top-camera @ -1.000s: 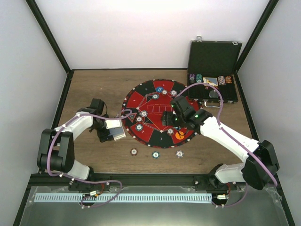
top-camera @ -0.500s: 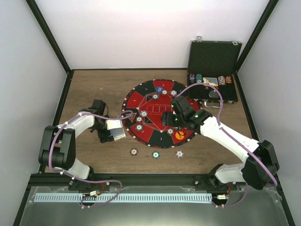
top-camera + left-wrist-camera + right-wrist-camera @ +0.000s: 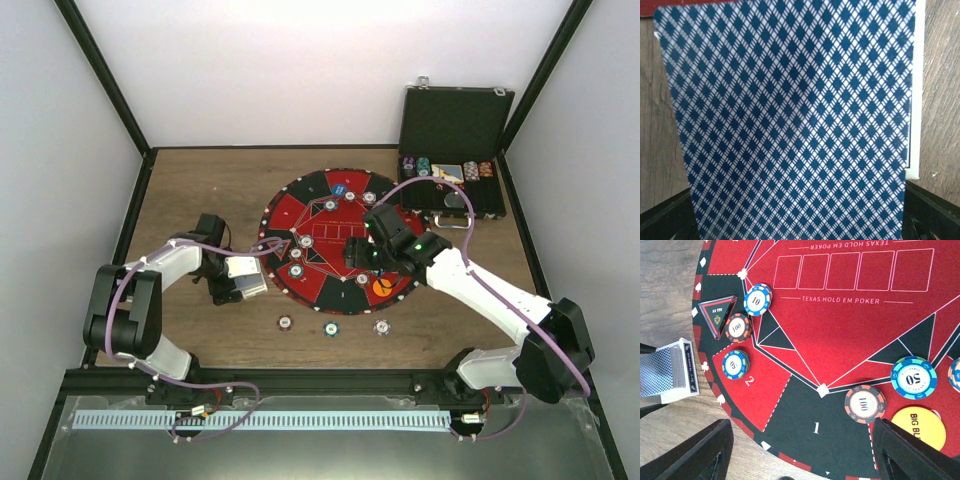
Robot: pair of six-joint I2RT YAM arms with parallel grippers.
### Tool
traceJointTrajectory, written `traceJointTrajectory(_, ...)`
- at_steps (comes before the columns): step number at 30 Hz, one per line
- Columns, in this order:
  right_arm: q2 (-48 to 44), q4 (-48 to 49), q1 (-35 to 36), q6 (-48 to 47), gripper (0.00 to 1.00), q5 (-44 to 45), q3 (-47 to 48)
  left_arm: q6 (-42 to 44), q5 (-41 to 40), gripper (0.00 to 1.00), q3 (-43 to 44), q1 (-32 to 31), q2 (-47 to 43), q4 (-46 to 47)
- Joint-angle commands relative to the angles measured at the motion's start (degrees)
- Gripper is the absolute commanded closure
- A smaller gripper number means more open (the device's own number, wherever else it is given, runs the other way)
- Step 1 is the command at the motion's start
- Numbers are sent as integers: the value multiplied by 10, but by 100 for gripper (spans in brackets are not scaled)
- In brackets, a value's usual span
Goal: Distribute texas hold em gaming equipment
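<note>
My left gripper (image 3: 240,278) is open around a deck of blue diamond-backed playing cards (image 3: 247,274) just off the left rim of the mat. The deck fills the left wrist view (image 3: 790,115) and also shows in the right wrist view (image 3: 671,371). My right gripper (image 3: 356,252) hovers open and empty over the mat's near part (image 3: 802,455), above sector 1. Below it lie striped poker chips: a 10 (image 3: 758,299), a 100 (image 3: 737,328), a 50 (image 3: 735,364), another 100 (image 3: 865,404) and another 50 (image 3: 913,377). A black triangular marker (image 3: 717,314) and an orange button (image 3: 918,427) also lie there.
The round red-and-black mat (image 3: 310,215) lies mid-table. Three loose chips (image 3: 330,328) lie in a row on the wood in front of it. The black hinged case (image 3: 455,125) stands open at the back right with chips and cards inside.
The left arm has shifted slightly while the deck stays at the mat's left rim. The right arm has not moved.
</note>
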Motion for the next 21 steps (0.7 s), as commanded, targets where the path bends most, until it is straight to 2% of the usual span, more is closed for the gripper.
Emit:
traceJointTrajectory(1, -10, -1, 7, 6, 22, -8, 9, 18, -3, 1, -18, -5, 1, 19)
traceJointTrajectory(5, -11, 2, 7, 7, 23, -11, 6, 18, -3, 0, -6, -5, 18, 15)
traceJointTrajectory(21, -11, 13, 9, 1, 26, -21, -10, 23, 10, 14, -3, -5, 38, 15)
